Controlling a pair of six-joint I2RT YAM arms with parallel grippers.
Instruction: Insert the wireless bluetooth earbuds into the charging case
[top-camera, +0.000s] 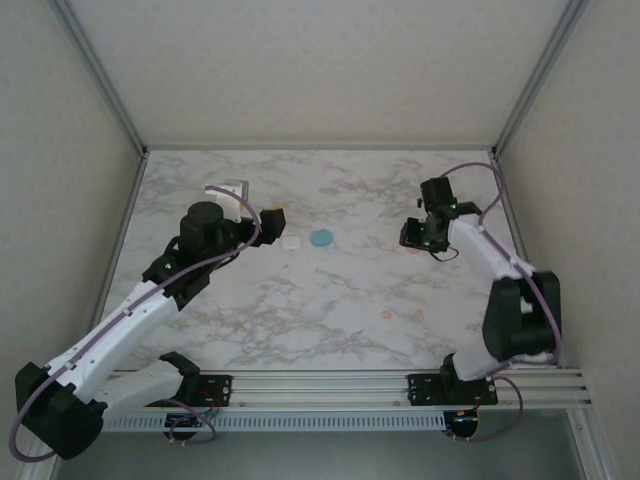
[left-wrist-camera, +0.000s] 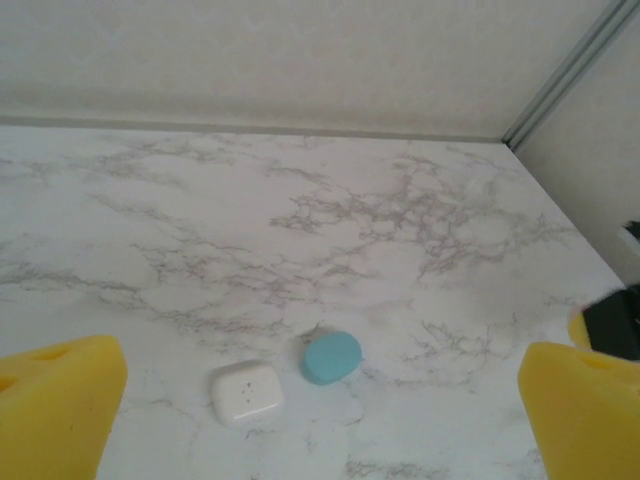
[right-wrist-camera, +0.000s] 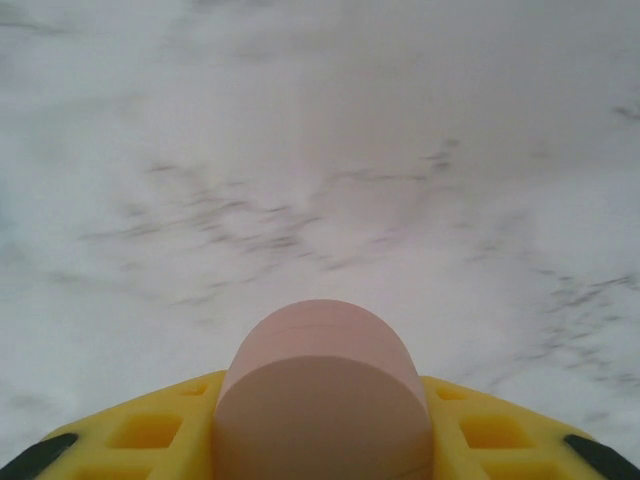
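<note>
My right gripper (right-wrist-camera: 322, 405) is shut on a pink charging case (right-wrist-camera: 322, 385), which stands out rounded between the yellow fingers (right-wrist-camera: 150, 430) just above the marble. From above, that gripper (top-camera: 412, 238) sits at the table's right side. Two tiny pink earbuds (top-camera: 385, 314) (top-camera: 416, 314) lie on the marble nearer the front, apart from it. My left gripper (top-camera: 272, 220) (left-wrist-camera: 322, 415) is open wide with nothing between its fingers. It hovers just left of a white case (left-wrist-camera: 246, 392) (top-camera: 291, 242) and a teal case (left-wrist-camera: 331, 357) (top-camera: 322, 238), both closed and lying side by side.
The marble table (top-camera: 330, 290) is walled at the back and both sides by white panels on metal posts (top-camera: 520, 95). A metal rail (top-camera: 330, 385) carrying the arm bases runs along the near edge.
</note>
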